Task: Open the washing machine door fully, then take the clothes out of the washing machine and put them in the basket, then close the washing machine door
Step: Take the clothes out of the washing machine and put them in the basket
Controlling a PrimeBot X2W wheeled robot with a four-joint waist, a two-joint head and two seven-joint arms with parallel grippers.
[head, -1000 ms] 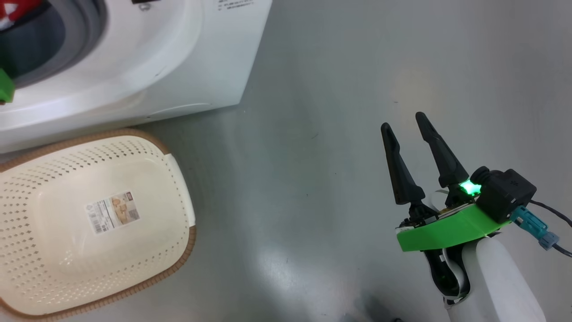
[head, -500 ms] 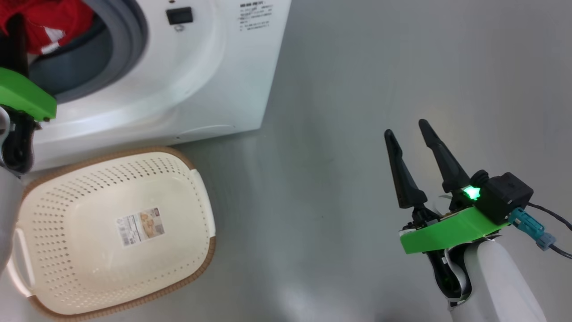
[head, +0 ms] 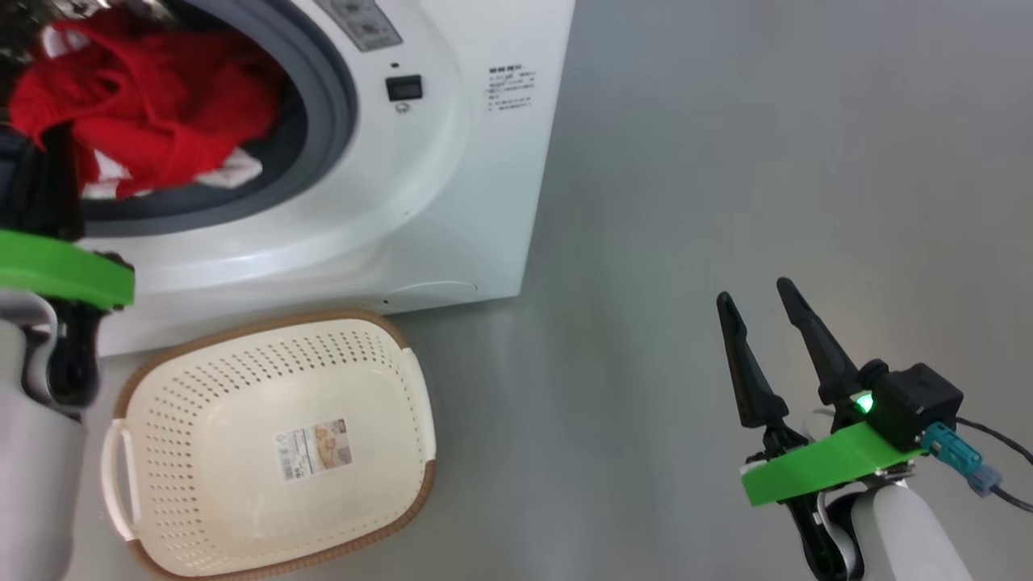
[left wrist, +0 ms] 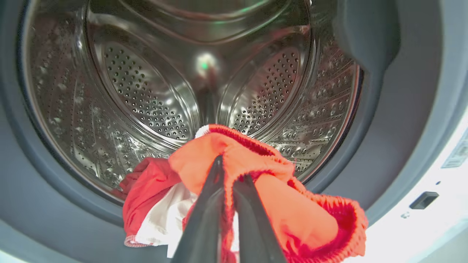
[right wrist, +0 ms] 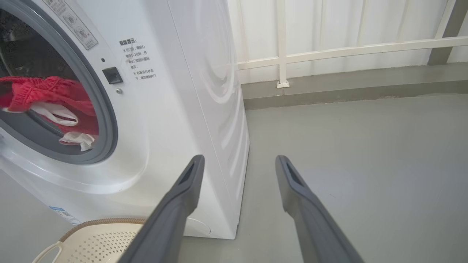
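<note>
Closest to us, our right arm sits low at the lower right of the head view. Its pale forearm rises to a green wrist bracket (head: 823, 464), and the right gripper (head: 752, 292) points its two dark fingers forward over the bare grey floor (head: 662, 161), spread wide with nothing between them. On our left, the pale left forearm (head: 32, 484) comes up along the edge of the head view and stretches forward toward the mouth of the washing machine (head: 452, 202). Just ahead of us on the floor, right in front of the machine's lower panel, stands the cream basket (head: 242, 363), with its paper label (head: 315, 449) showing on the bottom. Farther on, at the lip of the opening, the left gripper (left wrist: 230, 171) has its fingers pinched tight together on a fold of the red clothes (left wrist: 292, 215). The bundle lies bunched across the lower part of the grey rubber ring (head: 335, 97), with a white panel hanging to one side. Behind the clothes we see the perforated steel drum (left wrist: 146, 98). Beyond the machine's side, a white railing (right wrist: 329, 47) runs along the wall.
</note>
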